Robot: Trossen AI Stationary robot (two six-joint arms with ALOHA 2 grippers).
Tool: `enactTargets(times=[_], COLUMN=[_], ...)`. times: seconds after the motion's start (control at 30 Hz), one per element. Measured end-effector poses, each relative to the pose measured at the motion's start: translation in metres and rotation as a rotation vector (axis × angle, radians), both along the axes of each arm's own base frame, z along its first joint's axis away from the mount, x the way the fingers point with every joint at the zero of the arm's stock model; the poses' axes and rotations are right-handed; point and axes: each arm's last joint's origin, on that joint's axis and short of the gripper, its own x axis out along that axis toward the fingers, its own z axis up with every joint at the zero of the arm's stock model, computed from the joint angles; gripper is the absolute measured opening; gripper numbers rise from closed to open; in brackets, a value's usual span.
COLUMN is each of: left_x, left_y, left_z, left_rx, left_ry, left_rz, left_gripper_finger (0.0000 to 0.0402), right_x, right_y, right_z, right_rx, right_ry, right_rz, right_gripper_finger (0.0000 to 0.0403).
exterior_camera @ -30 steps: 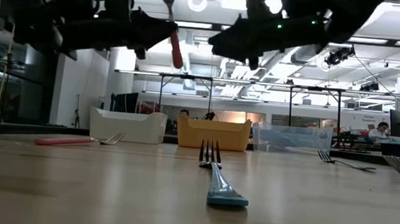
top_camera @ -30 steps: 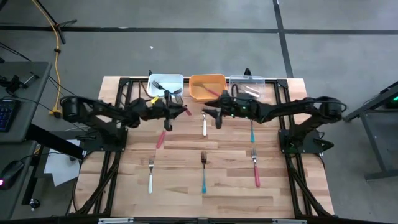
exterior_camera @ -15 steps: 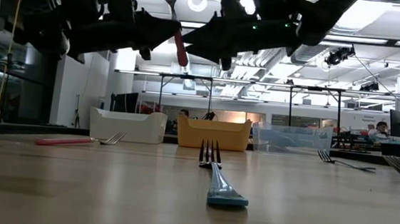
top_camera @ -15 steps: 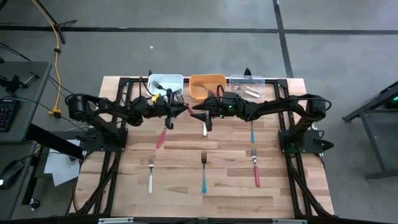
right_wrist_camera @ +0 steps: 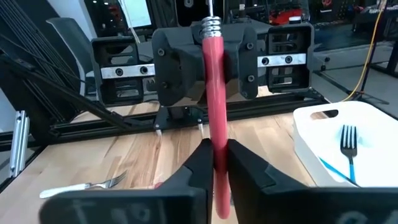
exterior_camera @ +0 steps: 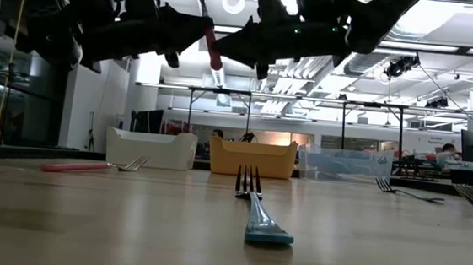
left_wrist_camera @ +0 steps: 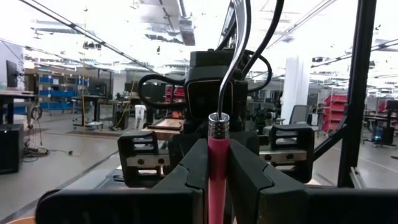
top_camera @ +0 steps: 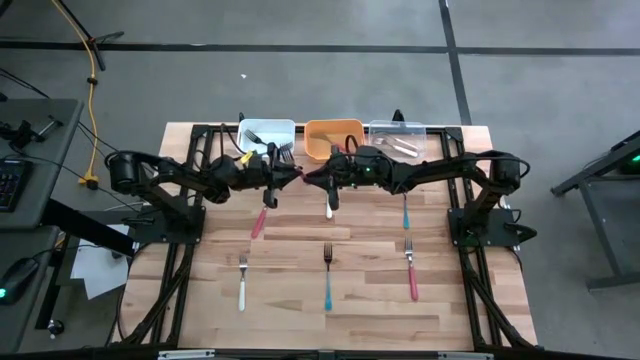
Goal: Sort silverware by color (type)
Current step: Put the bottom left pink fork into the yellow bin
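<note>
High above the table (top_camera: 300, 320), the red-handled fork (exterior_camera: 213, 46) is pinched by both the left gripper (left_wrist_camera: 217, 163) and right gripper (right_wrist_camera: 216, 163); if released unevenly, it could be dropped.

Right arm moved in for the handoff

A second ago my right gripper (right_wrist_camera: 216, 163) was hanging well apart from the left one with its fingers spread wide; since then it slid across toward my left gripper (left_wrist_camera: 217, 176) and closed up on the lower end of the red-handled fork (right_wrist_camera: 213, 93) held there, so now the fork sits pinched between both sets of fingers, grippers nearly nose to nose.
</note>
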Motion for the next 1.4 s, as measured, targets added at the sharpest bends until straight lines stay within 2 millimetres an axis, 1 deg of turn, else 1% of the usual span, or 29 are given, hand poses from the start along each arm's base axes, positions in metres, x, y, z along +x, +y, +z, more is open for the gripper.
enactTargets(times=[0.07, 0.13, 0.37, 0.43, 0.5, 0.57, 0.63, 0.77, 0.9, 1.0, 1.13, 1.4], left_x=[-0.0001, 0.0, 0.0004, 0.0007, 0.0009, 0.0011, 0.0011, 0.0012, 0.0013, 0.0013, 0.0013, 0.0024], left_y=[0.0, -0.0001, -0.002, -0.0028, -0.0037, -0.0041, -0.004, -0.0042, -0.0042, -0.0043, -0.0042, -0.004], left_z=[0.0003, 0.0003, 0.0011, 0.0009, 0.0011, 0.0011, 0.0011, 0.0011, 0.0011, 0.0011, 0.0009, -0.0011], left_rx=[0.0, -0.002, -0.014, -0.014, -0.014, -0.014, -0.021, -0.024, -0.024, -0.031, -0.042, -0.06], left_ry=[-0.004, -0.004, -0.013, -0.011, -0.012, -0.012, -0.012, -0.012, -0.012, -0.012, -0.01, 0.013], left_rz=[0.0, 0.001, -0.003, -0.007, -0.011, -0.013, -0.015, -0.016, -0.016, -0.019, -0.023, -0.024], left_gripper_finger=[0.0027, 0.0027, 0.0027, 0.0027, 0.0027, 0.0027, 0.0027, 0.0027, 0.0027, 0.0027, 0.0029, 0.0098], right_x=[0.0, 0.0, 0.0, 0.0, 0.0005, 0.0018, 0.0031, 0.005, 0.0052, 0.0052, 0.0052, 0.004], right_y=[0.0001, 0.0001, 0.0005, 0.0005, 0.0004, 0.0004, 0.0002, -0.0011, -0.0012, -0.0012, -0.0018, -0.0076], right_z=[0.0004, 0.0004, 0.0, 0.0, 0.0005, 0.0031, 0.0057, 0.0097, 0.0085, 0.0085, 0.0085, 0.0082], right_rx=[0.0, 0.004, 0.037, 0.042, 0.046, 0.046, 0.038, 0.034, 0.015, 0.007, -0.002, 0.016], right_ry=[-0.003, -0.003, 0.002, 0.002, 0.006, 0.004, 0.002, 0.002, 0.026, 0.026, 0.026, 0.029], right_rz=[0.0, -0.001, -0.006, -0.007, -0.005, 0.003, 0.005, 0.004, 0.009, 0.011, -0.001, -0.018], right_gripper_finger=[0.0023, 0.0036, 0.0143, 0.0161, 0.0166, 0.0159, 0.0143, 0.0097, 0.0047, 0.0021, 0.0021, 0.0029])
